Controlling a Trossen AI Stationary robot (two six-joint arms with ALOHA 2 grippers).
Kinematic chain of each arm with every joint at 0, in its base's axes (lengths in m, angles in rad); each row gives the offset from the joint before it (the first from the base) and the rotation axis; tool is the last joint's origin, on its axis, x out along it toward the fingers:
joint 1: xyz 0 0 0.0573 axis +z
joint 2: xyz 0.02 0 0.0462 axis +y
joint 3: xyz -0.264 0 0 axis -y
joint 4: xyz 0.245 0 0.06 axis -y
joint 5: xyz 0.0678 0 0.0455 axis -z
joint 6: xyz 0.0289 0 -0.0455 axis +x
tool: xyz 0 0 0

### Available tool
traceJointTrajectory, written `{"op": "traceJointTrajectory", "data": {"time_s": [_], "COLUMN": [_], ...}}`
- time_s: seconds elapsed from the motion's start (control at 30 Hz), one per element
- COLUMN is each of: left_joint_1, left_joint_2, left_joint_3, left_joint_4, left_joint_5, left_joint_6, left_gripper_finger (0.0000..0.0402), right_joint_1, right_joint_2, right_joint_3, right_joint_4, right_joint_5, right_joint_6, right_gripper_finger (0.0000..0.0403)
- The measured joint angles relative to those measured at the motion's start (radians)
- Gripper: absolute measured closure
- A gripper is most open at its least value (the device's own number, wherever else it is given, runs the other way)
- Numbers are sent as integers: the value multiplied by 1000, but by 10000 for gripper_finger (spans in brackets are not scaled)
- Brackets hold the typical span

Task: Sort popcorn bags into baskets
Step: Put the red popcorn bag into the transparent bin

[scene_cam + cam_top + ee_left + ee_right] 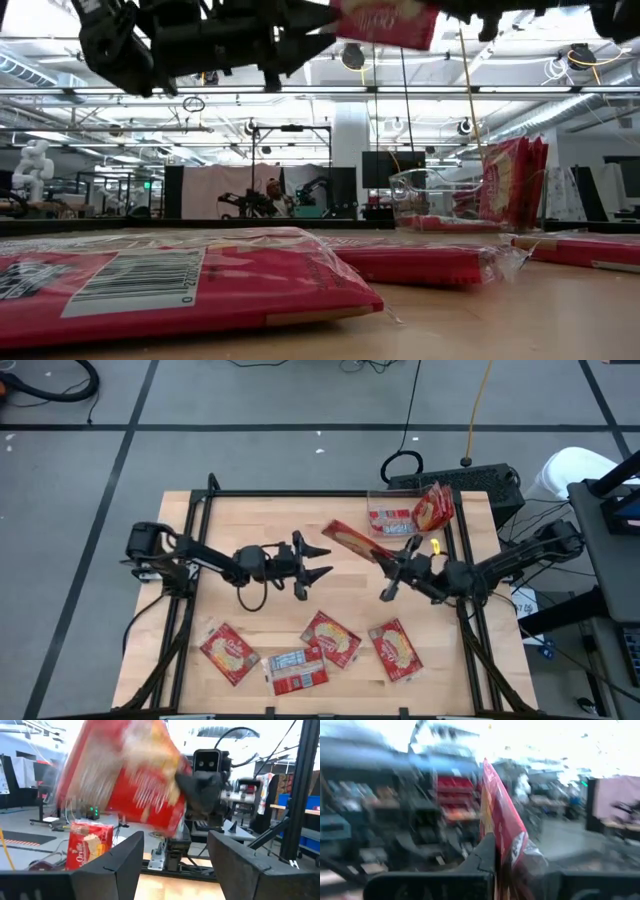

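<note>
High view: right gripper (398, 565) fingers clamp a red bag (352, 541) above the surface (250, 530), near the bin (400, 510); left gripper (312, 563) released.
Right wrist view: bag (502, 827) pinched edge-on.

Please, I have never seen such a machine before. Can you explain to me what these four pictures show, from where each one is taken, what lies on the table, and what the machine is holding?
This is a robot with two dark arms working at a wooden table. One camera looks straight down, one sits at table height, and one rides on each wrist.

The right gripper is shut on a red popcorn bag and holds it in the air. Its wrist camera sees that bag edge-on between its fingers. The left gripper is open and empty, facing the held bag.

Four more bags lie flat along the table's near edge. At the far right corner stands a clear plastic bin, with bags in it, one propped upright.
</note>
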Motion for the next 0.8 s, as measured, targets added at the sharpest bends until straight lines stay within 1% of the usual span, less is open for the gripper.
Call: {"op": "traceJointTrajectory", "data": {"time_s": [0.07, 0.13, 0.27, 0.43, 0.53, 0.7, 0.8], "left_joint_1": [0, 1, -1, -14, -24, -28, -27], "left_joint_2": [37, 70, 126, 198, 232, 251, 251], "left_joint_3": [10, 22, 85, 192, 235, 247, 247], "left_joint_4": [42, 76, 134, 135, 127, 128, 168], "left_joint_5": [-2, -13, -10, 47, 73, 81, 82], "left_joint_6": [1, 15, 62, 80, 108, 109, 92], "left_gripper_finger": [167, 161, 151, 152, 167, 218, 245], "right_joint_1": [0, 0, 0, 0, 0, 9, 10], "right_joint_2": [9, 23, 52, 113, 138, 134, 130], "right_joint_3": [-37, -61, -68, -67, -67, -67, -67], "right_joint_4": [118, 194, 216, 235, 268, 362, 432], "right_joint_5": [-64, -125, -172, -208, -224, -228, -296], "right_joint_6": [-5, 6, 42, 51, 46, -17, -55], "right_gripper_finger": [395, 395, 395, 395, 395, 395, 394]}}
